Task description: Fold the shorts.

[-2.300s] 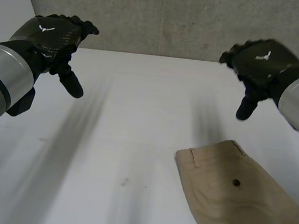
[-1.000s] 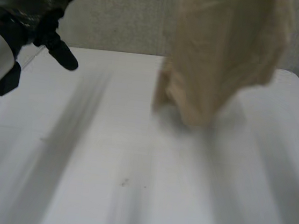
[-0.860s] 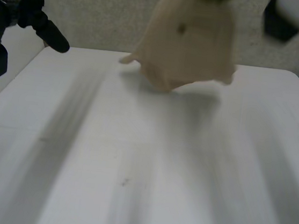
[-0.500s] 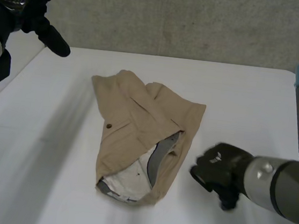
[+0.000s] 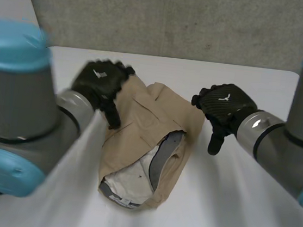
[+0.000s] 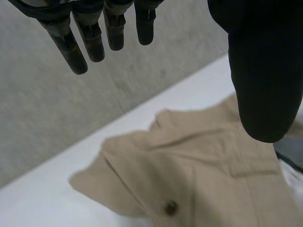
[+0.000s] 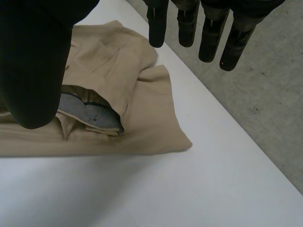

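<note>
Crumpled tan shorts [image 5: 140, 117] lie on white table [image 5: 239, 211] before grey wall [image 5: 179, 18]

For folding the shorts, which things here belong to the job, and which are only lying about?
For the job: tan shorts; left hand and right hand, both open.
Only surroundings: white table; grey wall.
</note>
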Action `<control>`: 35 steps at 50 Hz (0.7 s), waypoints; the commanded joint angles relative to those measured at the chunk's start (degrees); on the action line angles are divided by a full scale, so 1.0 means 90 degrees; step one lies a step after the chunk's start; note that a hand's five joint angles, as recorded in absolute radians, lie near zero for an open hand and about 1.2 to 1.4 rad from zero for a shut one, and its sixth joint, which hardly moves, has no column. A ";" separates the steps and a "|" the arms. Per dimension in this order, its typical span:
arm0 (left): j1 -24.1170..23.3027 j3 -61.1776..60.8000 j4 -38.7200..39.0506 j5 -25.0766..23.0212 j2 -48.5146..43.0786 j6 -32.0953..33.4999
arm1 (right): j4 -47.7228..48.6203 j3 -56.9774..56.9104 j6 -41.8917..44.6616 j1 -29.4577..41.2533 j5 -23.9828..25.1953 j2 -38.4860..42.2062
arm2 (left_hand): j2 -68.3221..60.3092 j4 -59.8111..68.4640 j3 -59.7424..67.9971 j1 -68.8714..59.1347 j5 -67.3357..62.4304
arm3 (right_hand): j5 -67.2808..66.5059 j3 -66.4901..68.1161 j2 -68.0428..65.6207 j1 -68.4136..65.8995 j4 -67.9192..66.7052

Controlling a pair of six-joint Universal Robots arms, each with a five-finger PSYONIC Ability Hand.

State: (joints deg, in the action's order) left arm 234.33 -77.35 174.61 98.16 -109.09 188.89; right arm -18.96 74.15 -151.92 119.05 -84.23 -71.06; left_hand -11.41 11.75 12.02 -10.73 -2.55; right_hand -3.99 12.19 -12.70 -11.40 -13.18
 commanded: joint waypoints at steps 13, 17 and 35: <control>-0.0588 0.0587 0.0482 0.1026 -0.2352 0.0144 | 0.0661 0.1058 -0.0103 0.0034 -0.0006 0.0073 | -0.0296 0.0259 0.0229 -0.0372 -0.0170 | 0.0443 -0.0243 0.0300 0.0156 0.0353; -0.0549 0.0596 0.0531 0.1290 -0.2537 0.0436 | 0.0661 0.1078 -0.0103 0.0024 -0.0016 0.0073 | -0.0390 0.0353 0.0323 -0.0466 -0.0264 | 0.0443 -0.0243 0.0300 0.0156 0.0353; -0.0627 0.0196 0.0345 0.1290 -0.1777 0.0389 | 0.0671 0.1136 -0.0093 -0.0064 -0.0016 0.0063 | -0.0409 0.0372 0.0341 -0.0485 -0.0282 | 0.0443 -0.0243 0.0300 0.0156 0.0353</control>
State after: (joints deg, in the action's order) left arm 229.10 -73.98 178.15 109.96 -130.62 194.13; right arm -12.91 83.95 -152.76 118.40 -84.36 -70.49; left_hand -11.56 11.92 12.14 -11.75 -2.76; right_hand -3.98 12.19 -12.70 -11.40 -13.18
